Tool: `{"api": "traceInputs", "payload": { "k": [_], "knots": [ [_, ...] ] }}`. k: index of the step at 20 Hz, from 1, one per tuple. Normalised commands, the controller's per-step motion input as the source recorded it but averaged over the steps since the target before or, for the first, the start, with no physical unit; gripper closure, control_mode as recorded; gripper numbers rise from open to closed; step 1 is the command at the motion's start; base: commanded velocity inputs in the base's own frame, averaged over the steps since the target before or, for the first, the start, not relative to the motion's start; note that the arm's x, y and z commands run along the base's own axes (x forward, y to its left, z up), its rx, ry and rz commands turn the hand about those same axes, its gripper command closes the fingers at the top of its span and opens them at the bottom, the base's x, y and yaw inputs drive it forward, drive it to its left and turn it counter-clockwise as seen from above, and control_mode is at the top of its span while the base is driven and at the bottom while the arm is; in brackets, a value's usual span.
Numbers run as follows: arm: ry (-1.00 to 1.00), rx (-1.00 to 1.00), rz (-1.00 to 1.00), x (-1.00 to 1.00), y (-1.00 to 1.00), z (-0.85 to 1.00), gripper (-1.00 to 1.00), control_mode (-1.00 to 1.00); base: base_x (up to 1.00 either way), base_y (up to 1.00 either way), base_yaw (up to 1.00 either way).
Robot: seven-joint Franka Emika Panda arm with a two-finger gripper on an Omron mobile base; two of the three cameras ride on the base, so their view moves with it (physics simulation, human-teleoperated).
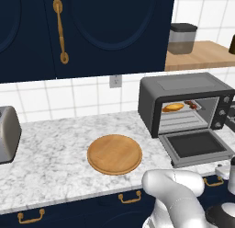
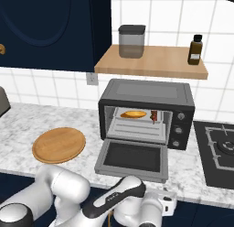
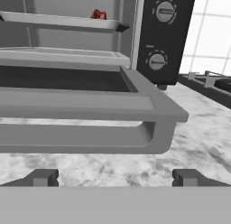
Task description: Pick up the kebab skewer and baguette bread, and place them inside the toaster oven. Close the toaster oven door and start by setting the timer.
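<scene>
End effector (image 3: 115, 177): two dark fingertips spread wide apart, holding nothing, low at the front edge of the surface (image 1: 50, 153), level with and just in front of the grey bar handle (image 3: 81, 138) of the toaster oven door (image 2: 132, 158). Nothing lies between the fingertips but marble.

Toaster oven door: folded down flat, glass pane facing up, handle toward the robot.

Toaster oven (image 2: 147, 112): dark grey box, standing on the marble surface against the tiled wall, cavity open. Contents on the wire rack (image 2: 137, 126): baguette bread (image 2: 132, 114), golden-orange, lying toward the left; kebab skewer (image 2: 154, 115), dark red and brown chunks, just to its right. In the hand view a red tip of the skewer shows above the rack edge. Knobs (image 3: 157, 61) stacked on the right panel; markings around them too small to read.

Wooden plate (image 1: 114, 154): round, flat on the surface to the left of the oven, well apart from it, with nothing on it.

Slot toaster (image 1: 8, 133): silver, at the far left of the surface.

Wooden shelf (image 2: 151, 62) above the oven: one grey lidded canister (image 2: 131, 41), contents not discernible; one dark brown bottle (image 2: 195, 49) with a label, writing illegible.

Stove (image 2: 218, 150): black, with grate, to the right of the oven.

Wall outlet (image 1: 115, 81): on the tiles, under the navy cabinets (image 1: 87, 29).
</scene>
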Motion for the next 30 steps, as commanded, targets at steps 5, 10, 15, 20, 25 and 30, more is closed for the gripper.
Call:
{"api": "traceInputs", "payload": {
  "k": [5,10,15,20,25,30],
  "knots": [
    [0.0,0.0,0.0,0.26,0.0,-0.21,-1.0,-1.0,0.0,0.0,0.0],
    [0.0,0.0,0.0,0.31,0.0,-0.18,-1.0,-1.0,0.0,0.0,0.0],
    [0.0,0.0,0.0,0.23,0.0,-0.36,-1.0,-1.0,0.0,0.0,0.0],
    [-0.03,0.0,0.0,0.06,0.03,-0.24,-1.0,-1.0,0.0,0.0,0.0],
    [-0.12,0.0,0.0,0.09,0.22,0.09,-1.0,-1.0,0.0,0.0,0.0],
    [-0.15,0.0,0.0,0.12,0.28,0.36,-1.0,-1.0,0.0,0.0,0.0]
  ]
}}
